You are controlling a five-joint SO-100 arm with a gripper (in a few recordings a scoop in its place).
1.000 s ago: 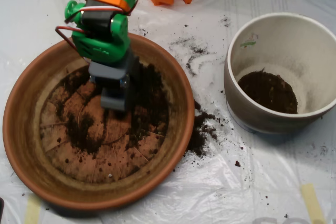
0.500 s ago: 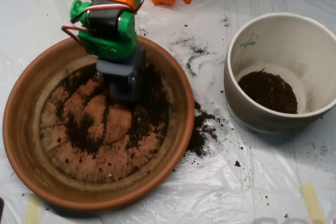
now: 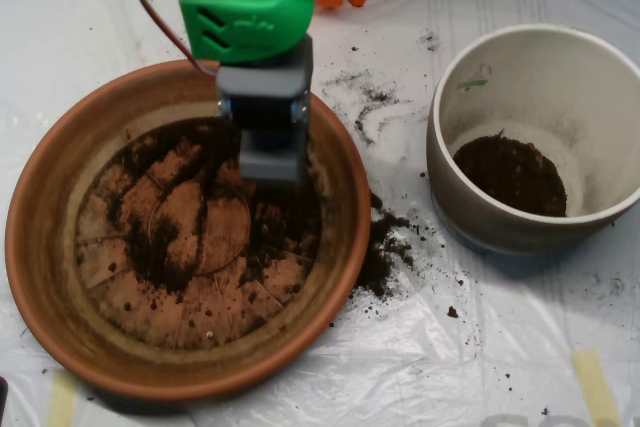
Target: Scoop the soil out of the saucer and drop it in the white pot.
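fingers [image 3: 271, 162]: state unclear | over saucer [image 3: 60, 277] | soil [image 3: 385, 247] spilled on plastic sheet [image 3: 480, 347]

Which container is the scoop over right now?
The saucer: wide, shallow terracotta. The scoop hangs over its soil, well left of the white pot.

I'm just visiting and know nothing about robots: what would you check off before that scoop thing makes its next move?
1. End effector is over the saucer: ok, it sits above the upper right part of the dish.
2. Soil remains to pick up: ok, dark patches lie just below the scoop and to its left.
3. Scoop is loaded: cannot tell, its inside is hidden from above.
4. White pot is upright with room: ok, only a small soil layer covers its bottom.
5. Path to the pot is free: ok, only plastic sheet lies between.
6. Work area is clean: not ok, spilled soil lies beside the saucer's right rim.
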